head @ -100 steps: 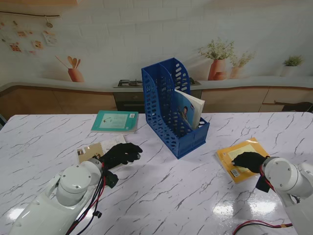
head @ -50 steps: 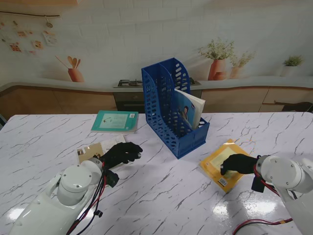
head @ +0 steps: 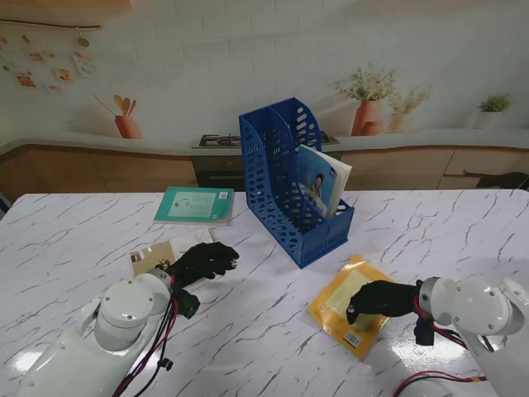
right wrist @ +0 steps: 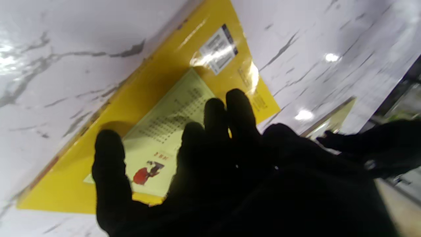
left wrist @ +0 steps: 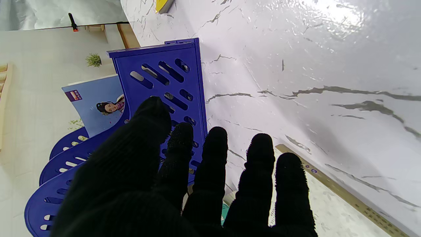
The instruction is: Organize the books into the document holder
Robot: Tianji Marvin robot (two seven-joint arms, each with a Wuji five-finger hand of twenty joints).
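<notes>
Flat right hand [head: 382,297] pressing yellow book [head: 340,299], barcode sticker [right wrist: 217,49], text illegible

Marble table [head: 273,331] bears holder [head: 285,178], books (yellow [head: 343,306], teal [head: 194,205]).

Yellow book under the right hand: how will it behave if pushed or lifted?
The yellow book looks thin and glossy on slick marble, so it probably slides easily. Lying flat under the right hand, it leaves little edge to grab. It likely flexes if lifted by one corner.
</notes>
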